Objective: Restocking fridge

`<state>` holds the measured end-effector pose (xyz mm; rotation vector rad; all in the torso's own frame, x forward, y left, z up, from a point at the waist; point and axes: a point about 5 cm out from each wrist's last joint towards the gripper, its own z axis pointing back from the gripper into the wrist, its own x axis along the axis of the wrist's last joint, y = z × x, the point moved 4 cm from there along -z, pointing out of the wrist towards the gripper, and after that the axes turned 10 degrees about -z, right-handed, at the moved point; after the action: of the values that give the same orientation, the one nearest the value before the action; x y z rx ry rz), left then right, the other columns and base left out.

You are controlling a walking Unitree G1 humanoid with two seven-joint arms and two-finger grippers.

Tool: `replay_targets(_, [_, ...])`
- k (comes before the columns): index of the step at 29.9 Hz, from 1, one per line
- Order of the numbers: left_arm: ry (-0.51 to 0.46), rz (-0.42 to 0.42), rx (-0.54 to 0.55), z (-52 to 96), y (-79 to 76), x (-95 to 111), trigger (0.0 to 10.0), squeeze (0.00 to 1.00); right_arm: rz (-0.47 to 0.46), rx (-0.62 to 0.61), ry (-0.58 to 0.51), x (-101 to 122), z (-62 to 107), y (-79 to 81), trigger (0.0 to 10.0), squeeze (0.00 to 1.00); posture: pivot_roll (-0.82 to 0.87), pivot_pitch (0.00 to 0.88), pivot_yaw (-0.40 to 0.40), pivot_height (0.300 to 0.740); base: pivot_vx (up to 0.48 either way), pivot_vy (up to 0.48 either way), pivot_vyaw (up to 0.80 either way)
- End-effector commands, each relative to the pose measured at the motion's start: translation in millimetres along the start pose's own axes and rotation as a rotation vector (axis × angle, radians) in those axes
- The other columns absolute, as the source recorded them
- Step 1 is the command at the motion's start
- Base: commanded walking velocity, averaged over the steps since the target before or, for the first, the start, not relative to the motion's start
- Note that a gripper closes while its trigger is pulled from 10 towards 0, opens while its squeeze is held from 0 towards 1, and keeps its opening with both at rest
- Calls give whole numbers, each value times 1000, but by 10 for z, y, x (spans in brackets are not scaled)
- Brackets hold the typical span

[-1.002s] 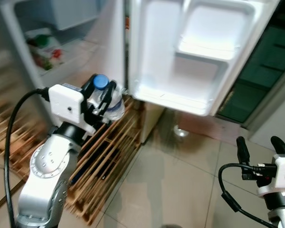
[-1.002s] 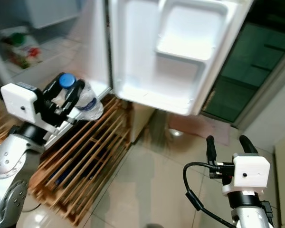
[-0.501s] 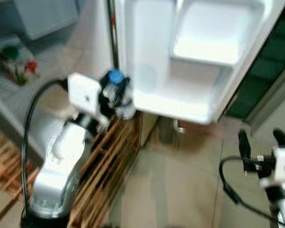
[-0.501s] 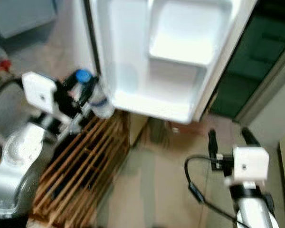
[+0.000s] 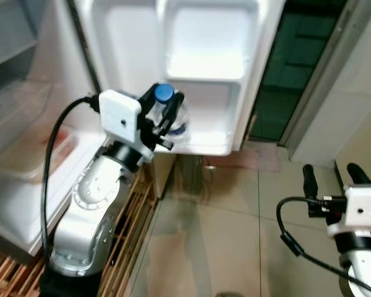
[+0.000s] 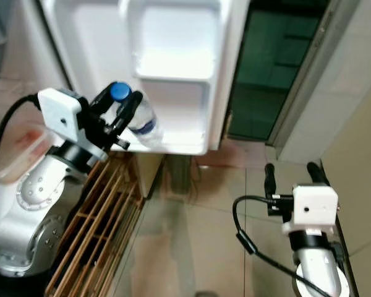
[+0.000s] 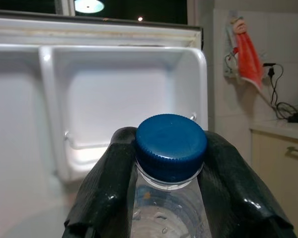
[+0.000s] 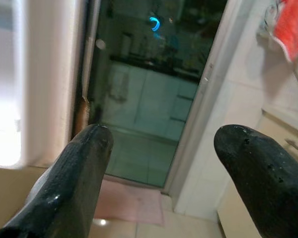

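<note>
Water bottle (image 5: 171, 114), clear plastic with a blue cap (image 7: 171, 147), is clamped in the left gripper (image 5: 163, 113). Both black fingers (image 7: 107, 191) close against the neck and shoulder just below the cap, one on each side, and the bottle leans with its base toward the fridge door (image 5: 173, 62). It is held in the air directly in front of the door's lower shelf (image 5: 207, 141), near that shelf's hinge-side end. Whether the base touches the shelf lip cannot be determined.

Fridge door stands wide open, its white inner liner facing the robot. Upper door bin (image 5: 204, 67) sits above the lower shelf; nothing can be made out inside either. Fridge interior (image 5: 18, 142) lies to the robot's left, with a translucent plastic container showing a reddish item inside it, too blurred to identify.

Right gripper (image 5: 329, 176) hangs low at the robot's right side over the tiled floor (image 5: 235, 235), well apart from the fridge. Its two fingers (image 8: 74, 183) are spread wide with nothing between them. The right wrist view looks past them to a dark glass door (image 8: 144, 94).

Wooden slatted rack (image 6: 93, 229) lies on the floor beside the fridge base, beneath the left arm.
</note>
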<state>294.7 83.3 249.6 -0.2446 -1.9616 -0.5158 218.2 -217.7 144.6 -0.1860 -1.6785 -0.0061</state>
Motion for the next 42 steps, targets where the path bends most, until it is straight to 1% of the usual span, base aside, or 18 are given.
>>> replay_targets(1, [1, -16, 40, 3, 103, 12, 10000, 0, -2, 12, -5, 3, -25, 45, 10000, 0, -198, 0, 0, 732, 0, 0, 0])
replay_targets(6, [11, -23, 44, -6, 108, -12, 10000, 0, 0, 16, -7, -10, -25, 62, 10000, 0, -198, 0, 1, 732, 0, 0, 0])
replay_targets(8, [-5, -29, 70, -86, 162, 3, 10000, 0, -1, 20, -4, -31, -18, 76, 10000, 0, -199, 0, -1, 732, 0, 0, 0])
replay_targets(10, [-7, -27, 71, -180, 163, -6, 10000, 0, -2, 21, -4, -33, -21, 84, 10000, 0, -199, 0, -1, 732, 0, 0, 0])
replay_targets(11, [-7, -27, 71, -180, 163, -6, 10000, 0, -2, 21, -4, -33, -21, 84, 10000, 0, -199, 0, -1, 732, 0, 0, 0])
replay_targets(12, [-27, -16, 78, -274, 159, 14, 10000, 0, -6, 26, -11, -30, -29, 106, 10000, 0, -208, 0, -2, 732, 0, 0, 0])
replay_targets(14, [-63, 15, 76, -427, 107, 30, 10000, 0, -8, 29, -13, -45, -42, 131, 10000, 0, -230, 0, 3, 732, 0, 0, 0])
replay_targets(15, [-63, 15, 76, -427, 107, 30, 10000, 0, -8, 29, -13, -45, -42, 131, 10000, 0, -230, 0, 3, 732, 0, 0, 0])
replay_targets(18, [-99, 67, 75, -587, 6, 64, 10000, 0, -5, 26, -18, -50, -54, 124, 10000, 0, -249, 0, 11, 732, 0, 0, 0])
replay_targets(22, [-131, 123, 56, -750, -202, 70, 10000, 0, -3, 7, -25, -44, -38, 106, 10000, 0, -280, 7, 27, 732, 0, 0, 0])
replay_targets(28, [-130, 151, 62, -799, -294, -2, 10000, 0, -3, 6, -28, -34, -4, 136, 10000, 0, -307, 22, 39, 732, 0, 0, 0])
replay_targets(30, [-123, 194, 68, -810, -410, -88, 10000, 0, -4, 2, -26, -37, 38, 163, 10000, 0, -330, 39, 51, 732, 0, 0, 0])
replay_targets(31, [-123, 194, 68, -810, -410, -88, 10000, 0, -4, 2, -26, -37, 38, 163, 10000, 0, -330, 39, 51, 732, 0, 0, 0])
replay_targets(33, [-117, 235, 66, -819, -514, -140, 10000, 0, -5, 0, -21, -57, 78, 180, 10000, 0, -337, 45, 56, 732, 0, 0, 0])
replay_targets(34, [-117, 235, 66, -819, -514, -140, 10000, 0, -5, 0, -21, -57, 78, 180, 10000, 0, -337, 45, 56, 732, 0, 0, 0])
replay_targets(36, [-127, 239, 30, -862, -663, -182, 10000, 0, -7, -5, -7, -108, 120, 189, 10000, 0, -344, 55, 64, 732, 0, 0, 0])
replay_targets(41, [-151, 241, -9, -861, -745, -183, 10000, 0, -7, -7, -7, -108, 133, 204, 10000, 0, -348, 61, 72, 732, 0, 0, 0])
replay_targets(42, [-175, 224, -31, -859, -806, -166, 10000, 0, -7, -9, -7, -111, 137, 205, 10000, 0, -351, 67, 75, 732, 0, 0, 0])
